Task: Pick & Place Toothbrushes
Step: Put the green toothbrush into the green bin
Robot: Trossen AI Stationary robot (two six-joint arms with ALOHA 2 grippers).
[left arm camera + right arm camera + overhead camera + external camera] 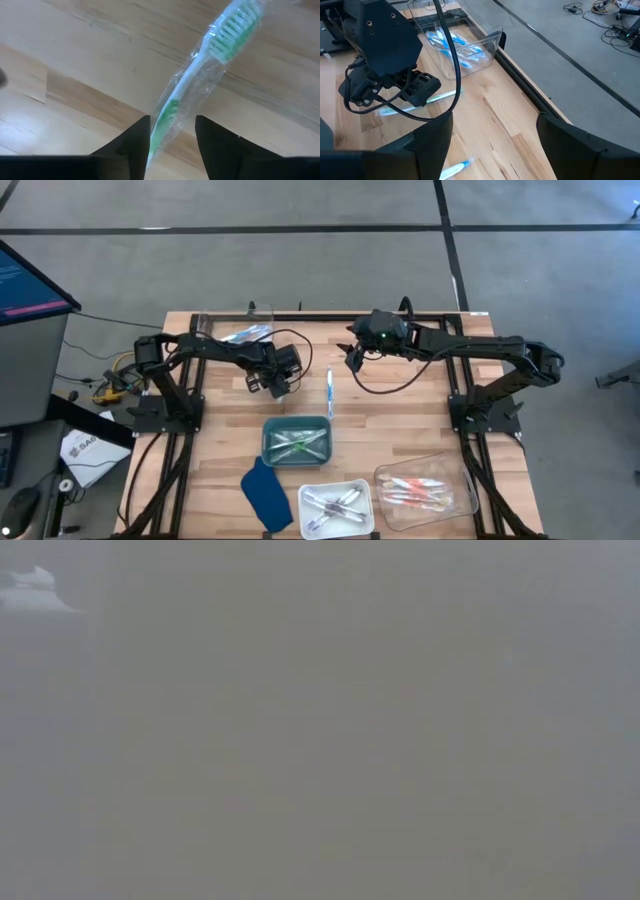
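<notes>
Just behind the green tray [297, 439], I'm lowering the left gripper [279, 387] over a green-and-white toothbrush sealed in clear crinkly wrap [200, 75], lying flat on the wood. Jaws are sitting apart around its handle, so I'm centring before squeezing. Right gripper [355, 357], jaws wide, is hanging nearby.

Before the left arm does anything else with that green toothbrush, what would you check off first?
1. Green wrapped toothbrush lies between the left gripper fingers: ok.
2. Grip firm: cannot tell.
3. Green tray with green brushes has room: ok.
4. Right gripper open and away from the left one: ok.
5. Loose blue toothbrush on the wooden table lies beside the way to the tray: ok.
6. Low view usable: not ok, blank grey.
</notes>
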